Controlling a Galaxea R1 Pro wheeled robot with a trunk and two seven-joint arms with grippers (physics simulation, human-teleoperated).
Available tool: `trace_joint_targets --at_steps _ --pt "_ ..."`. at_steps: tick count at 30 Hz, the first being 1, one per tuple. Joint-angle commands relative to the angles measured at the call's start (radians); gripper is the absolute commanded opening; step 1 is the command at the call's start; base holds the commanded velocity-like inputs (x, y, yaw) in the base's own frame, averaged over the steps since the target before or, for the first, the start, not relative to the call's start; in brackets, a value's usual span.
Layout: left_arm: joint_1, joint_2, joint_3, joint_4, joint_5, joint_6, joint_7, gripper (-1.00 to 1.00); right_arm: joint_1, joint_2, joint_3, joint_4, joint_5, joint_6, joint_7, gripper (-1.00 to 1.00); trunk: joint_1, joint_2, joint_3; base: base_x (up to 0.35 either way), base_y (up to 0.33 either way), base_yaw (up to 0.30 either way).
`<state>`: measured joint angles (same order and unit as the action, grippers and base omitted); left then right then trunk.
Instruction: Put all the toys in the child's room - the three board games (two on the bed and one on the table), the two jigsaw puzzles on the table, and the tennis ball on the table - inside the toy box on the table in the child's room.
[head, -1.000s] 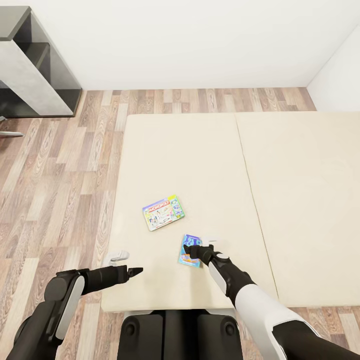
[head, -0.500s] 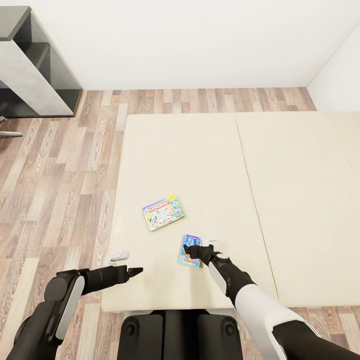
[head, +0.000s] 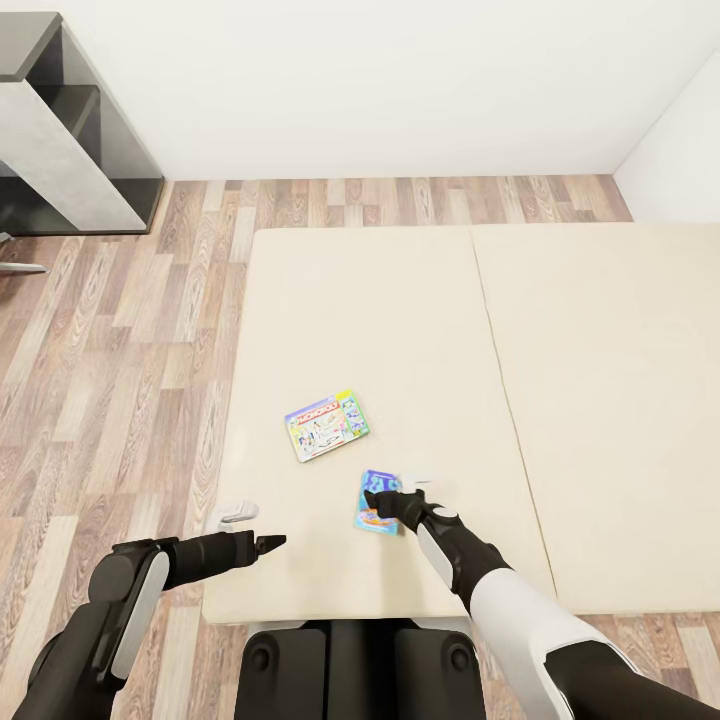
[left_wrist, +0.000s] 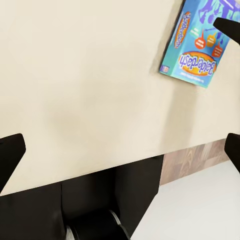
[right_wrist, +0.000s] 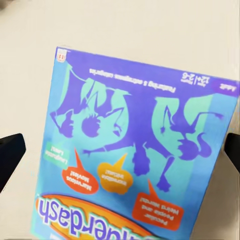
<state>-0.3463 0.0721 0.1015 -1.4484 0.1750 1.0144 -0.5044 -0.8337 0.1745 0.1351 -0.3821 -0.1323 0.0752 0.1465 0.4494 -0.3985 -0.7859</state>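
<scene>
Since the flat blue cartoon game box (head: 376, 501) has been nudged slightly on the cream bed (head: 400, 330), it is framed by the right hand (head: 385, 503), spread wide. The left hand (head: 272, 542) is held open, empty.

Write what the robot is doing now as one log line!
right pincer: open over blue board game | left pincer: open, idle | place: bed

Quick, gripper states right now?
Left gripper: open, empty, over the bed.
Right gripper: open, straddling the blue board game, not clamped.
</scene>
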Motion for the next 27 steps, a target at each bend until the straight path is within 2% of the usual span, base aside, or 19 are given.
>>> trace_joint_targets --at_steps 1,7,27 --pt "0.000 0.000 0.001 -0.001 0.004 0.007 0.000 1.00 0.000 0.000 0.003 -0.002 -0.010 0.006 0.011 1.00 0.001 -0.002 -0.001 0.000 0.000 0.000" --pt "0.000 0.000 0.001 -0.001 0.004 0.007 0.000 1.00 0.000 0.000 0.003 -0.004 -0.010 0.006 0.033 1.00 0.001 -0.002 -0.001 0.000 0.000 0.000" --pt "0.000 0.000 0.001 -0.001 0.004 0.007 0.000 1.00 0.001 0.000 0.005 -0.003 -0.012 0.018 0.035 1.00 0.001 -0.002 -0.001 0.000 0.000 0.000"
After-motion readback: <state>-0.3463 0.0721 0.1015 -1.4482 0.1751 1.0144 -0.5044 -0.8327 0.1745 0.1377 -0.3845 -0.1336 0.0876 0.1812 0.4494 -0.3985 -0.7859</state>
